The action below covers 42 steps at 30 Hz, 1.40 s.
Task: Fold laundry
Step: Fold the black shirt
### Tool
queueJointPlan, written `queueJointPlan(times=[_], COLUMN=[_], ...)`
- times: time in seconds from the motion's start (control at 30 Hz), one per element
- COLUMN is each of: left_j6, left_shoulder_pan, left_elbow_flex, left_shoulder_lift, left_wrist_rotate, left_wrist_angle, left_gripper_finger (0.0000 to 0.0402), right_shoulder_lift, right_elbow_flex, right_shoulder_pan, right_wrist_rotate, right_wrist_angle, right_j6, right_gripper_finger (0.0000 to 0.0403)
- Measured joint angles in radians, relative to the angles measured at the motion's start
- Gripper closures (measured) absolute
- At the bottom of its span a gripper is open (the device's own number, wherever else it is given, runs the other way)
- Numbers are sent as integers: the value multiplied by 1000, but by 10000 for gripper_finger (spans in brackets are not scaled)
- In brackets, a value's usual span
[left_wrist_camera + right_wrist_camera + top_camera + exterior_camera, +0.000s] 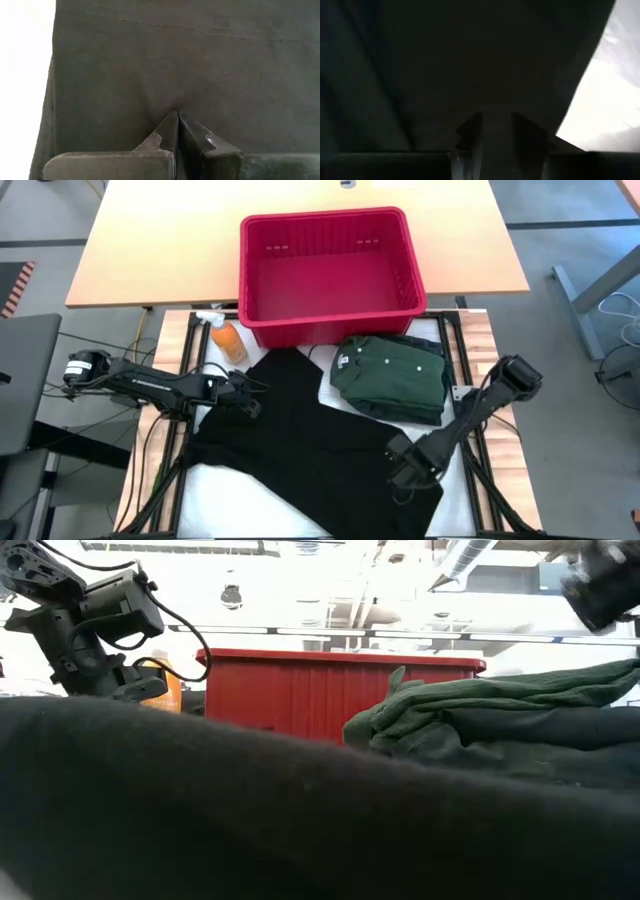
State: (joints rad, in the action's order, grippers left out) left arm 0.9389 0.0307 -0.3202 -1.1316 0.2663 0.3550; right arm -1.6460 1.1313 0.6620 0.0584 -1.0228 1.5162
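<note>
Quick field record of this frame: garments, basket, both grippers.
black garment: spread flat mid-table
green shirt: folded, on a dark folded piece, in front of the basket
basket: red, empty
left gripper: shut, on the black garment's left side
right gripper: on the black garment's right side, fingers slightly apart
bottle: orange, left of the basket

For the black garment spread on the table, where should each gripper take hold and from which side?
The black garment lies flat, so its thin outer edges are the likely best hold. Left gripper comes at the left edge, right gripper at the lower right edge, each pinching from its own side, away from the folded green shirt.
</note>
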Motion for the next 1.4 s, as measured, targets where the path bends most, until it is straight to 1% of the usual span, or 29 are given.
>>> queueJointPlan(times=[0.1, 0.2, 0.27, 0.33, 0.37, 0.43, 0.5, 0.57, 0.67, 0.8, 0.9, 1.1, 1.23, 1.4], left_j6=[-19, -36, -41, -40, -37, -33, -36, -40, -50, -73, -94, -160, -193, -233], left_shoulder_pan=[0, 0, 0, 0, 0, -1, -1, -1, 9, 20, 20, 21, 20, 20], left_elbow_flex=[0, 0, 0, 0, 0, 0, 0, 0, 0, 0, 0, 1, 3, 3], left_shoulder_lift=[0, 0, 0, 0, 0, 0, 0, 0, 0, 0, 0, 27, 89, 145], left_wrist_rotate=[-8, -10, -10, -7, -6, -3, -3, 0, -2, -10, -19, -54, -71, -78], left_wrist_angle=[-1, 0, -2, -4, -11, -20, -28, -32, -33, -33, -33, -32, -22, -11], left_gripper_finger=[402, 402, 402, 401, 402, 402, 401, 402, 402, 402, 402, 401, 401, 401], right_shoulder_lift=[-28, -31, -19, -18, -16, -17, -23, -18, -2, 30, 44, 53, 53, 53], right_elbow_flex=[-74, -177, -234, -271, -285, -297, -295, -262, -205, -125, -81, -28, -31, -62], right_shoulder_pan=[33, 57, 64, 57, 50, 31, 8, -17, -40, -43, -31, 41, 130, 240], right_wrist_rotate=[26, 79, 87, 99, 99, 82, 46, 35, 21, 11, 10, -9, -7, 21], right_wrist_angle=[39, 165, 198, 165, 122, -17, -153, -258, -370, -343, -289, -141, -128, -121], right_j6=[89, 123, 151, 179, 195, 231, 260, 266, 219, 159, 156, 164, 242, 363], right_gripper_finger=[281, 281, 281, 281, 281, 281, 281, 281, 281, 281, 281, 281, 281, 281])
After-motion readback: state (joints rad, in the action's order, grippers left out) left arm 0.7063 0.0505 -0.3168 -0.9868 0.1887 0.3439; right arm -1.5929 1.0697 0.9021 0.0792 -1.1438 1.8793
